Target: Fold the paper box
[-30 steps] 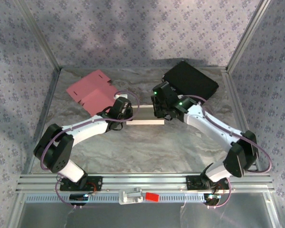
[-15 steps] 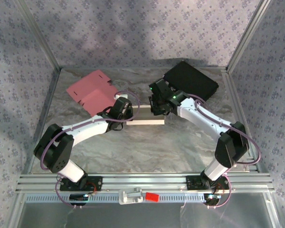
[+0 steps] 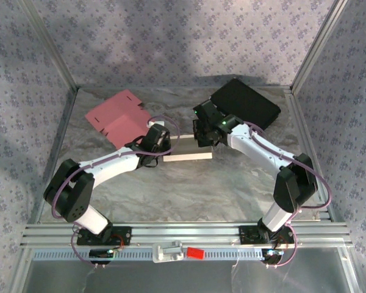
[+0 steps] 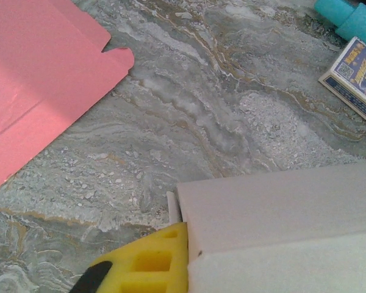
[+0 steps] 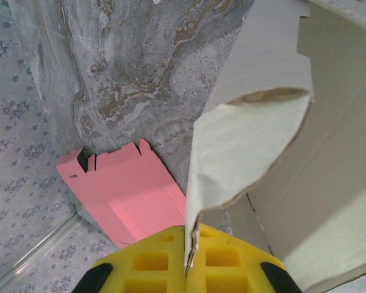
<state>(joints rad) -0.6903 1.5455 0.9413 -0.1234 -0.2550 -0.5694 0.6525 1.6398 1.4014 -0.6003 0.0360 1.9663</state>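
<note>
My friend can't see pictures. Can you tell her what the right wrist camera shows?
The right gripper is pinched shut on a bent flap of the white paper box, whose open inside shows to the right. Behind it, a flat pink cardboard sheet lies on the grey marbled table.

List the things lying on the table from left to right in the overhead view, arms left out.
pink flat cardboard → white paper box → black flat box
</note>
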